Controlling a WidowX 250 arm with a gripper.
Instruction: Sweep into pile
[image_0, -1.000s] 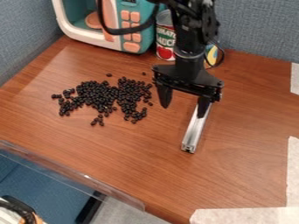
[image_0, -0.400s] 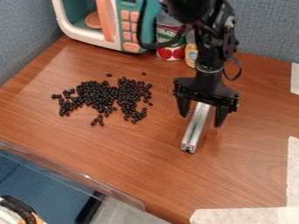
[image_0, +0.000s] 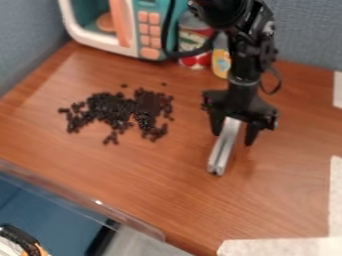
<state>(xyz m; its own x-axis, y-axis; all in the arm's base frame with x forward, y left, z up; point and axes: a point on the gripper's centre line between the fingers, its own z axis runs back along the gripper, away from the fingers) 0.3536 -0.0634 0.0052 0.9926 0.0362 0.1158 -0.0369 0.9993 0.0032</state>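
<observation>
The gripper (image_0: 233, 140) hangs released, its fingers apart on either side of a silvery bar (image_0: 223, 149) right of the tabletop's middle. The bar's long axis slants toward the near edge, its near end leftward. Dark beans (image_0: 113, 110) lie scattered toward the left edge. Behind, a can (image_0: 194, 37) bears a red-and-green label.

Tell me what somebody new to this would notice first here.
Probably the loose spread of small black beans, left of centre on the brown wooden table. Next comes the black pincer, open over a silver metal bar to the right of the beans. Behind them, a turquoise and white toy microwave stands at the back.
</observation>
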